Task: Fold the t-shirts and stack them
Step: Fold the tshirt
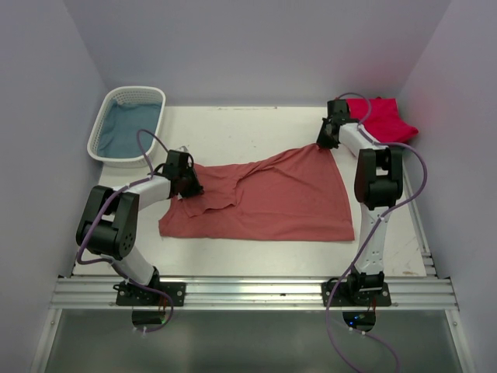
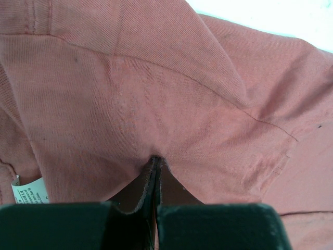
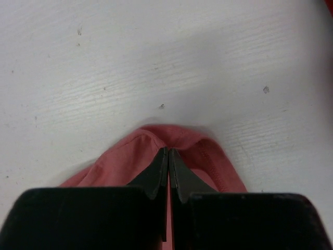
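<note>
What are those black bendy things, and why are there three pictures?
They are two robot arms, bolted to a white table. One picture looks down from above; the other two come from little cameras on the wrists, very close up. On the table lies a big salmon shirt. The left gripper pinches its left end, the right gripper pinches a far corner; both are shut on it. A crimson shirt sits far right, and a white basket with bluish cloth far left.
</note>
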Controlling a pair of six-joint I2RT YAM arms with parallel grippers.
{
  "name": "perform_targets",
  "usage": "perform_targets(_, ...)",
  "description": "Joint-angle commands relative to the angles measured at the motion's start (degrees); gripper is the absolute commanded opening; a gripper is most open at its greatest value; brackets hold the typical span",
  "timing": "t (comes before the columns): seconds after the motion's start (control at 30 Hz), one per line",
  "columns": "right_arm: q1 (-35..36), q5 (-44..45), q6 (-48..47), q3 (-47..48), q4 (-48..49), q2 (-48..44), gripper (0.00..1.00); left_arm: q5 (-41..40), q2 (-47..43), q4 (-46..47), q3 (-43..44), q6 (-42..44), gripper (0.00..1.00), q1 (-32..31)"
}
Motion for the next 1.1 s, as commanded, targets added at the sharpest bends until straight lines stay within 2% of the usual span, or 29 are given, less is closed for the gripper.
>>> perform_targets(0.0,-0.1,1.0,0.2,-1.2,1.8,-1.7,0.0,-0.4,-1.5,0.3,-0.3,1.4,0.0,0.6)
perform_targets(0.67,-0.1,5.7,-0.4,-11.6,5.0,-19.4,0.0,1.1,-2.9,-2.0,4.9,2.0,0.0,7.3)
perform_targets(1.07,-0.1,9.5,-0.1,-29.4,4.6,-32.1,0.0,4.1,-3.8,-1.8,3.6,2.0,0.0,8.0)
